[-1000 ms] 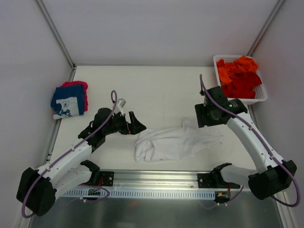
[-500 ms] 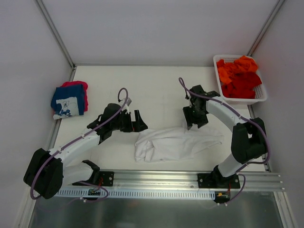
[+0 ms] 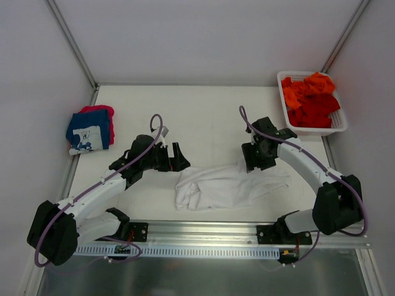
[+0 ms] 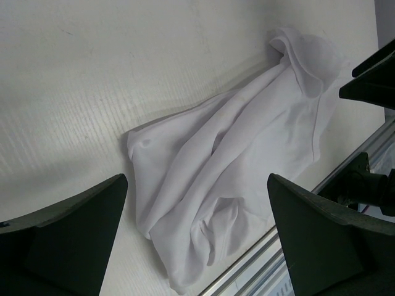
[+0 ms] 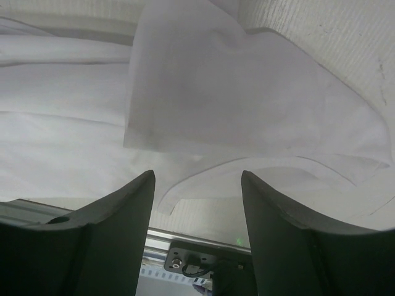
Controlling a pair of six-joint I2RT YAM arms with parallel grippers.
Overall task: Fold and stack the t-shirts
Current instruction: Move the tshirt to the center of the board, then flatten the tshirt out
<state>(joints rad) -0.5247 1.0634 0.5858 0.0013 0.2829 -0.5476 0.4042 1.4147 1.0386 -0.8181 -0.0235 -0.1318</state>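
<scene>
I see the navy tee (image 3: 89,131) stacked at nine o'clock on the counter (image 3: 210,117). Left gripper (image 3: 180,158) gapes wide beside the white tee (image 3: 225,185), which lies crumpled at six. Right gripper (image 3: 254,161) is part-open over its two-o'clock end, holding nothing. Orange tees (image 3: 311,98) fill the basket (image 3: 341,126) at two.

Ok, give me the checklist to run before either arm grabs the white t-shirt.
1. Left gripper open and empty: ok, jaws wide beside the shirt's left end.
2. Right gripper open: ok, jaws apart above the shirt's far right part.
3. Right gripper touching the cloth: cannot tell.
4. White t-shirt spread flat: not ok, it lies bunched and creased.
5. Folded stack clear of both arms: ok, navy on pink-red, far left.
6. Basket out of the way: ok, far right corner, holding the orange and red t-shirts.
</scene>
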